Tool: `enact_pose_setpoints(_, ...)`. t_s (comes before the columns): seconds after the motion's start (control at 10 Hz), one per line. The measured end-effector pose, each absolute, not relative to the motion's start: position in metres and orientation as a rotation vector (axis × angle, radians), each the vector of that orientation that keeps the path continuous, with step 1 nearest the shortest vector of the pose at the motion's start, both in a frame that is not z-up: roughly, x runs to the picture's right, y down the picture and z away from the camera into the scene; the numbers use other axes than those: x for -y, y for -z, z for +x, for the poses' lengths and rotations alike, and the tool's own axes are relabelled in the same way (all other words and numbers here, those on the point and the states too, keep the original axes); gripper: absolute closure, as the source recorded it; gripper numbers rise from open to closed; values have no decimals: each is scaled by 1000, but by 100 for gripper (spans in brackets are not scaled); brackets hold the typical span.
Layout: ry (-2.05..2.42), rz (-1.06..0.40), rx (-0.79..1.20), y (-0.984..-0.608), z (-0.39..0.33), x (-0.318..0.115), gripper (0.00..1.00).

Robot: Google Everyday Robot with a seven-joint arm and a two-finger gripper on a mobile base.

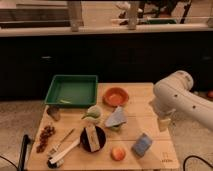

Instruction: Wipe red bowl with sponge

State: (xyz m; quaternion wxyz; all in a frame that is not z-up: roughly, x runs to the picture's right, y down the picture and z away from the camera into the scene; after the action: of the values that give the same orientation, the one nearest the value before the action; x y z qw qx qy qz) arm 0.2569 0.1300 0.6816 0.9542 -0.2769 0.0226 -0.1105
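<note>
At the near right corner of the pale wooden counter (139,108) is a small dark printed mark (167,161), too small to read. Just beyond it lies the flat blue-grey rectangular sponge (142,145), near a round orange fruit (117,153). The gripper (163,123) hangs under the white arm at the counter's right edge, apart from the sponge; whether it is open or closed, I cannot tell. Farther back, the shallow orange-red bowl (116,96) stands just beside a green plastic tray (72,90).

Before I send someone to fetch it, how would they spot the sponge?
On the wooden table, look near the front right corner, close to the gripper. The sponge is the small blue-grey block right of the round orange object, squarer than the triangular grey-blue piece farther back.
</note>
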Motion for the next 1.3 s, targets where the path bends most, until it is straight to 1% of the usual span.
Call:
enact_pose_setpoints(0.6, 354, -563, -23, -683, 234, -151, 20)
enact_pose_setpoints(1.3, 504, -554, 39, -677, 208, -187, 20)
